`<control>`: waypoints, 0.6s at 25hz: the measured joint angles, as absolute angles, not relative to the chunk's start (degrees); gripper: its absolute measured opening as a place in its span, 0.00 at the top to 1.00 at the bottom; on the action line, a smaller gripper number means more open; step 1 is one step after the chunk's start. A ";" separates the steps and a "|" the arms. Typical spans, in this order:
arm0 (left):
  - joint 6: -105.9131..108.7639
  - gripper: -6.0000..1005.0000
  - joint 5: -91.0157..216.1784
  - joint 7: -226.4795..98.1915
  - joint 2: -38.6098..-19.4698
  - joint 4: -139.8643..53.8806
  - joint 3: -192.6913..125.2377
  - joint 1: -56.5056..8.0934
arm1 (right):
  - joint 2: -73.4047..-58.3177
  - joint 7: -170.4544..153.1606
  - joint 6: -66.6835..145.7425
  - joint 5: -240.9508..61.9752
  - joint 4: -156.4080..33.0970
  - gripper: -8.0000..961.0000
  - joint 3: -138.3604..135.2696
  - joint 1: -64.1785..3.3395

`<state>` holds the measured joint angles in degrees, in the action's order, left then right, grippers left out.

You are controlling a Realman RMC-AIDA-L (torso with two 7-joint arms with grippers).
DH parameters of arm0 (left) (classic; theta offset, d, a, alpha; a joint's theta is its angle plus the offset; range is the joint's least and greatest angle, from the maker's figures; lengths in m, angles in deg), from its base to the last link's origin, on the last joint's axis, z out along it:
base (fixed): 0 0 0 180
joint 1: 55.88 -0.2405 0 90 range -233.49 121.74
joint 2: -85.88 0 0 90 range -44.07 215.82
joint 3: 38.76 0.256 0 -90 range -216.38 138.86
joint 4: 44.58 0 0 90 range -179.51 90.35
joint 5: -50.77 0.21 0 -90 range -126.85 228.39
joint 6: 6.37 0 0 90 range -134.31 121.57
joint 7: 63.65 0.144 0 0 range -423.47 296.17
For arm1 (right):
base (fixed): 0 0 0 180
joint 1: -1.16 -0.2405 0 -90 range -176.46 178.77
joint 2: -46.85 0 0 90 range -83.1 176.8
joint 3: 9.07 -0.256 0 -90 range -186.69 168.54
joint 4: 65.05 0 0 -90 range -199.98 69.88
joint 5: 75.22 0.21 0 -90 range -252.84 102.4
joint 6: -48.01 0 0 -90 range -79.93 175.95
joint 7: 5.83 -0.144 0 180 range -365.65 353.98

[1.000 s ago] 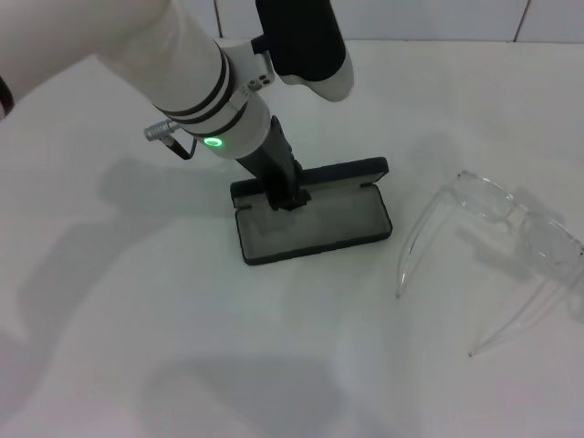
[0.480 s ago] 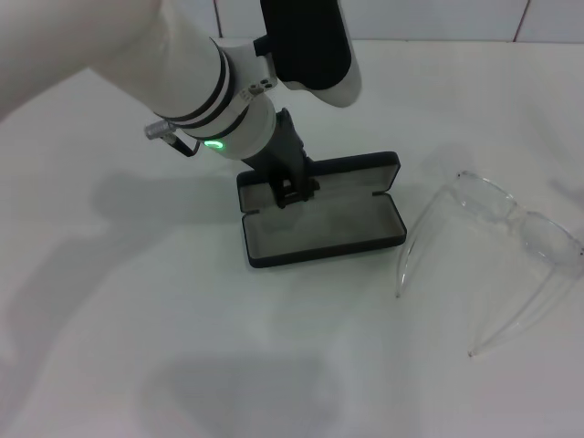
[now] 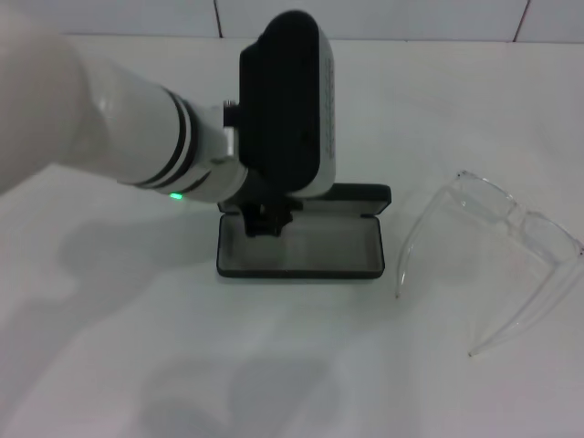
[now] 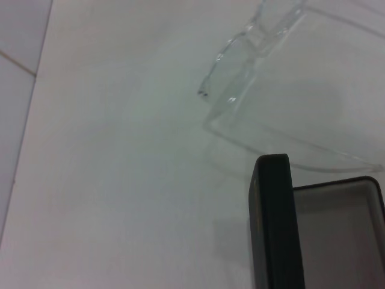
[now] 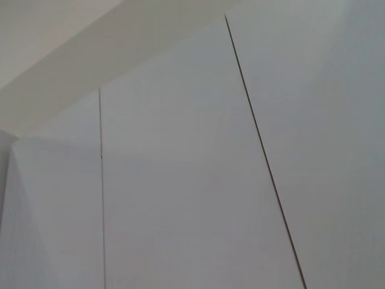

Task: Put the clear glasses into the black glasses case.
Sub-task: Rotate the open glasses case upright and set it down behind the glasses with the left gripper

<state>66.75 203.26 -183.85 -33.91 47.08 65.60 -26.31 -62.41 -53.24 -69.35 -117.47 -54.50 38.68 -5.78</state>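
A white table (image 3: 182, 365) fills the head view, bare at its near edge. No writing can be read anywhere.

Near the middle lies the black glasses case (image 3: 301, 251), open, a rounded rectangle with grey lining facing up and its lid standing along the far side. The left claw (image 3: 265, 219) comes in from the left on a white arm with a green light and reaches down at the case's far left corner, by the lid hinge. Its dark fingers sit at the lid's edge, but whether they are spread or pinched on it cannot be told.

To the right of the case, apart from it and well away from the claw, the clear glasses (image 3: 511, 246) rest on the table. They are fully transparent, with two joined lenses on the far side and two long curved arms pointing toward the near edge.

The left wrist view shows the case's black rim with the glasses beyond it.

Farthest back is a white tiled wall (image 3: 411, 18). The right wrist view shows only pale panels.
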 joint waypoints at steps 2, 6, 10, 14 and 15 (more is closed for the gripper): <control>66.79 0.80 203.67 -183.25 -33.95 48.33 66.50 -27.57 | -62.48 -53.34 -69.99 -117.53 -54.46 0.09 38.58 -5.91; 66.79 0.80 203.41 -182.84 -34.00 48.33 68.32 -28.19 | -62.68 -53.35 -70.42 -117.80 -54.43 0.09 38.60 -6.47; 64.64 0.80 203.40 -182.76 -34.07 46.29 69.89 -27.94 | -62.78 -53.39 -70.46 -117.91 -54.31 0.09 39.09 -7.23; 60.82 0.80 203.10 -182.47 -34.09 43.25 70.62 -27.42 | -62.77 -53.46 -70.47 -118.00 -54.28 0.09 39.23 -7.52; 59.86 0.80 202.56 -182.19 -34.09 42.76 70.75 -27.38 | -62.77 -53.46 -70.47 -118.00 -54.28 0.09 39.23 -7.52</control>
<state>59.86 202.56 -182.19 -34.09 42.76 70.75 -27.38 -62.77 -53.46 -70.47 -118.00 -54.28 39.23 -7.52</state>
